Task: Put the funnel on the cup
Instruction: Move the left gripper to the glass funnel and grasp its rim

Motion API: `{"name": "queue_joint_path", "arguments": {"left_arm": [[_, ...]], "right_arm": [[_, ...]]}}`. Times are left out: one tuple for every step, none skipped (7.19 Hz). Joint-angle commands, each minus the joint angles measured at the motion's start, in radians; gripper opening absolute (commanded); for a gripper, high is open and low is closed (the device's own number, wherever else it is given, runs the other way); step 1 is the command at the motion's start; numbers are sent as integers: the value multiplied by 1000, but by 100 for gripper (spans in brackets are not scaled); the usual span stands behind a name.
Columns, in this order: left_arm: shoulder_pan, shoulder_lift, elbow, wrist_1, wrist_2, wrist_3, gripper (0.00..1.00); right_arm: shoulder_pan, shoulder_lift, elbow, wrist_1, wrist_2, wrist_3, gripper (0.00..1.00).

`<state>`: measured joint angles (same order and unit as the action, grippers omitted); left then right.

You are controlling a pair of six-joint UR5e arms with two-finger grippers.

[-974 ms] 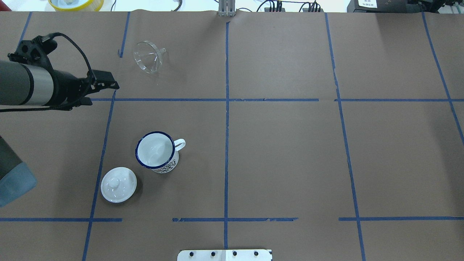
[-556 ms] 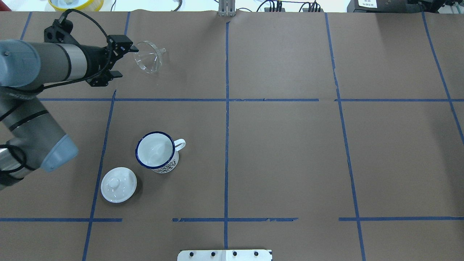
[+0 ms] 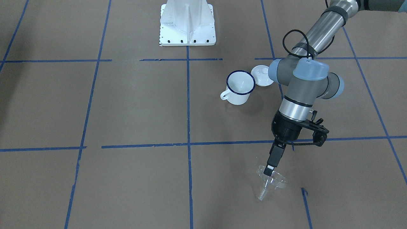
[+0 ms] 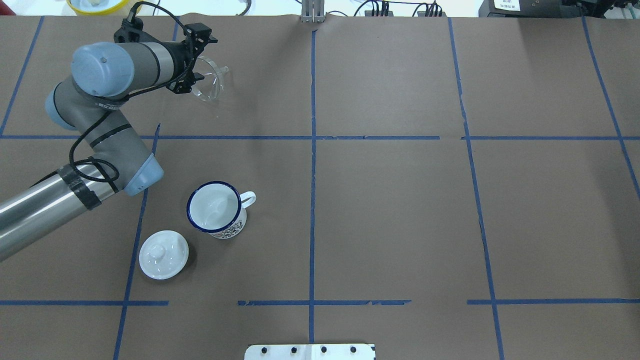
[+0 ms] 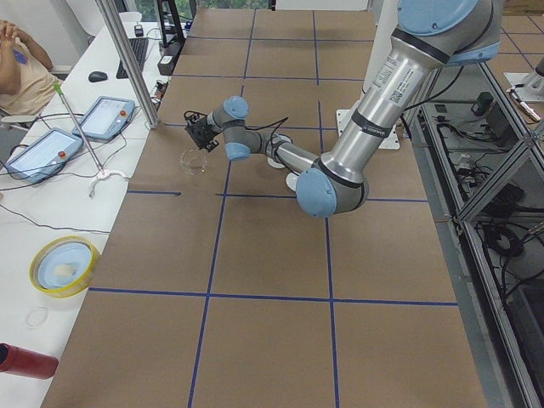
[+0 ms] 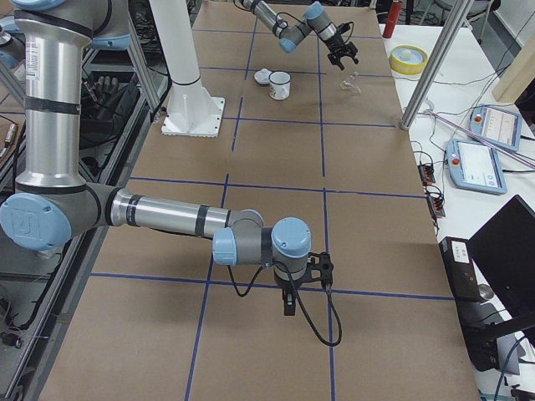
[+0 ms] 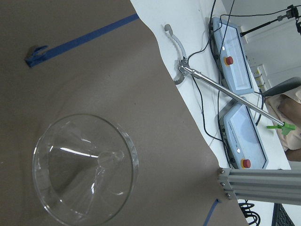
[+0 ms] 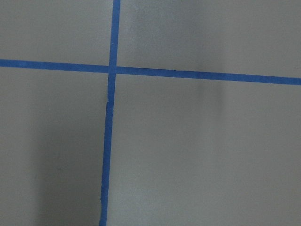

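The clear funnel (image 4: 209,84) lies on its side at the table's far left, spout pointing right; it also shows in the front view (image 3: 271,182) and fills the lower left of the left wrist view (image 7: 87,169). My left gripper (image 4: 202,59) is open and hangs over the funnel's wide rim, with its fingers still well above the rim. The white cup (image 4: 216,210) with a dark blue rim stands upright and empty nearer the robot, apart from the gripper. My right gripper (image 6: 288,302) shows only in the exterior right view, low over bare table; I cannot tell its state.
A white knobbed lid (image 4: 163,254) lies beside the cup on its near left. A metal post (image 4: 312,11) stands at the far edge. Operator tablets (image 7: 235,52) and cables lie beyond the paper's edge. The robot base (image 3: 187,24) is at the near edge.
My left arm has swung from the left edge towards the far side, bringing the gripper over the funnel. The funnel, cup and lid have not moved.
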<state>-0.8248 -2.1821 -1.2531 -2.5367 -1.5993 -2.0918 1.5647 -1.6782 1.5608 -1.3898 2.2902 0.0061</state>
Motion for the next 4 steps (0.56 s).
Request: {"name": "queue_joint_path", "arguments": {"left_arm": [[-2, -33, 117, -77, 2, -8, 99], [-2, -53, 157, -92, 2, -8, 97], [-2, -60, 176, -100, 4, -8, 88], [-5, -61, 178, -108, 4, -8, 73]], "right_arm": [[0, 0, 1, 0, 0, 0, 100], [0, 0, -1, 0, 0, 0, 100], [0, 0, -1, 0, 0, 0, 100], [0, 0, 1, 0, 0, 0, 100]]}}
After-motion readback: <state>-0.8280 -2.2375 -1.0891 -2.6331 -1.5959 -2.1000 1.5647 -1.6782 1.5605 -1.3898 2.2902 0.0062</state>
